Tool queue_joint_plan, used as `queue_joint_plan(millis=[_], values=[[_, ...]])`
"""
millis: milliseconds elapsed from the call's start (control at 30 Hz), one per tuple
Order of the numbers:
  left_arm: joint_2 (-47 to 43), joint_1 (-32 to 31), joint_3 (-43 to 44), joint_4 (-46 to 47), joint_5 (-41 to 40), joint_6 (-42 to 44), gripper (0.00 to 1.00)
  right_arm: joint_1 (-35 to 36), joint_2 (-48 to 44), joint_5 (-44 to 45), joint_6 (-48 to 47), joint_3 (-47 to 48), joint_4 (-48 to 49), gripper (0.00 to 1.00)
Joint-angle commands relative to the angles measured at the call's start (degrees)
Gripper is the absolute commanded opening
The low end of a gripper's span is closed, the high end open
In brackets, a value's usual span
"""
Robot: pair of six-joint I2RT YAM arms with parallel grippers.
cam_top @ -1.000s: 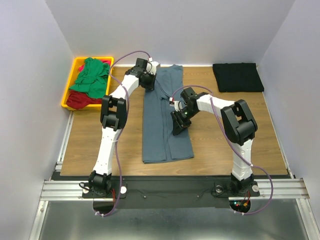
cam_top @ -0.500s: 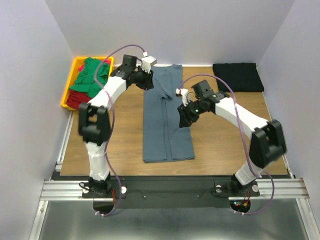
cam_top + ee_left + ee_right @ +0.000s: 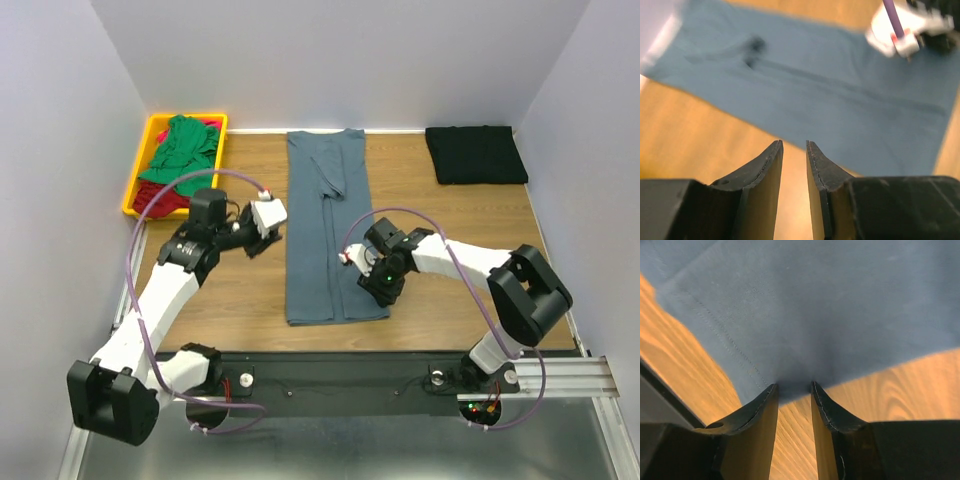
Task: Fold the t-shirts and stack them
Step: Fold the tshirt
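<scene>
A: Far left corner first?
B: Tray (image 3: 156,126). A green shirt (image 3: 183,150) is heaped on a red shirt (image 3: 158,198), both crumpled, the red showing at the near end.

A: Next along?
B: Left gripper (image 3: 794,146), held well above the bare table (image 3: 520,220), just left of the grey shirt (image 3: 322,220) and not touching it. The fingers are a slit apart with nothing between them.

A: How does the grey one lie?
B: Mid-table and flat, a long narrow strip running from near the front edge to the far edge (sides folded in, a seam line down its length, and a small flap turned over towards the far end).

A: Right of that?
B: Right gripper (image 3: 794,385), down at the strip's near right corner. The fingers are narrowly parted and the tips meet the hem edge. Wood shows in the gap below them. Whether they nip the cloth, cannot tell.

A: Far right?
B: Black shirt (image 3: 476,154), folded to a tidy rectangle at the far right of the table, well apart from the grey strip and both grippers.
</scene>
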Motion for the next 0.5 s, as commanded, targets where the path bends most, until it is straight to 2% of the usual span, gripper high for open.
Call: queue_joint_plan(millis=[0,167,300,367,467], values=[[-5.75,-0.27,-6.25,-7.81,2.28,11.49,0.38,3.11,0.62,3.5,2.58,-1.21,6.1,0.38],[-9.0,-2.82,-13.28,-18.18,0.26,23.26,0.39,7.94,0.45,3.68,4.6,-2.27,6.72,0.4],[-16.71,-4.84,-18.55,-22.67,-1.23,32.49,0.43,8.12,-4.89,5.6,2.34,-2.44,5.58,0.53],[-19.89,-5.63,-21.36,-23.02,-1.67,35.57,0.5,8.04,-10.95,5.79,-0.74,-4.02,5.49,0.62],[-24.47,-7.83,-24.09,-21.19,-1.24,38.31,0.61,8.13,-13.61,5.09,-8.55,-5.96,3.47,0.63]])
